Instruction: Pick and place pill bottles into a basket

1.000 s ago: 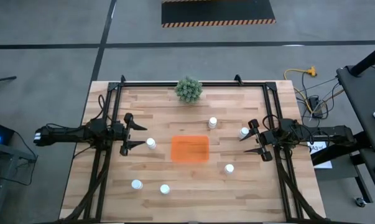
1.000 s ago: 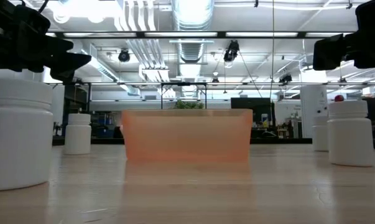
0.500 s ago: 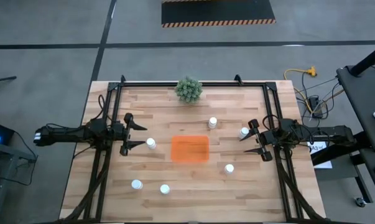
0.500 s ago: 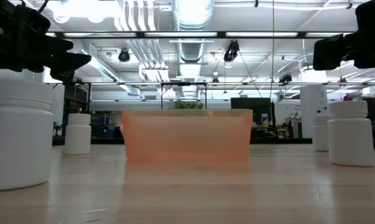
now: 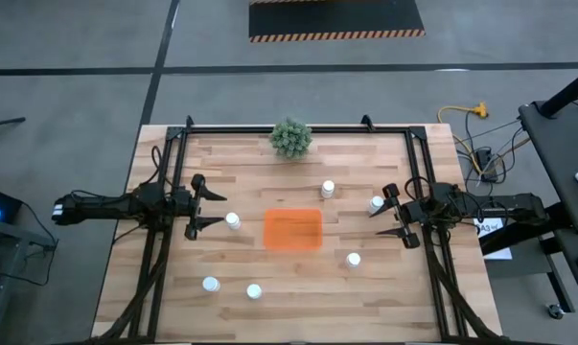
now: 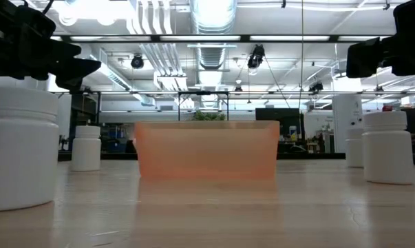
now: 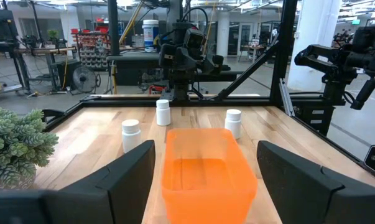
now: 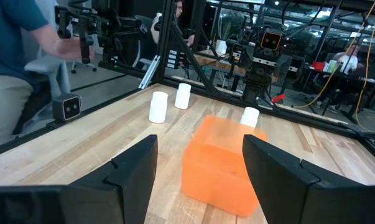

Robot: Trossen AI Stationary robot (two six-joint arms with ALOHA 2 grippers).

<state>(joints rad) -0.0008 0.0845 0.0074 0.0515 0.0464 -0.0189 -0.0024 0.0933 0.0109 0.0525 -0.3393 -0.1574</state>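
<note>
The orange tray (image 5: pixel 292 230) sits in the middle of the table, with nothing in it. Six white pill bottles stand upright on the wood around it: one to its left (image 5: pixel 232 220), two to its far right (image 5: pixel 328 189) (image 5: pixel 376 203), one to its near right (image 5: pixel 353 260) and two near the front edge (image 5: pixel 210 284) (image 5: pixel 254 291). My left gripper (image 5: pixel 215 207) is open and empty above the table, left of the tray, beside the left bottle. My right gripper (image 5: pixel 376 222) is open and empty, right of the tray. Each wrist view looks at the tray (image 7: pixel 206 171) (image 8: pixel 221 158) between its fingers.
A small green bushy plant (image 5: pixel 290 138) stands at the table's far edge. Black frame rails (image 5: pixel 164 240) (image 5: pixel 432 259) run along the left and right sides. A person (image 8: pixel 13 62) shows beyond the table in the right wrist view. Bare wood lies between the bottles.
</note>
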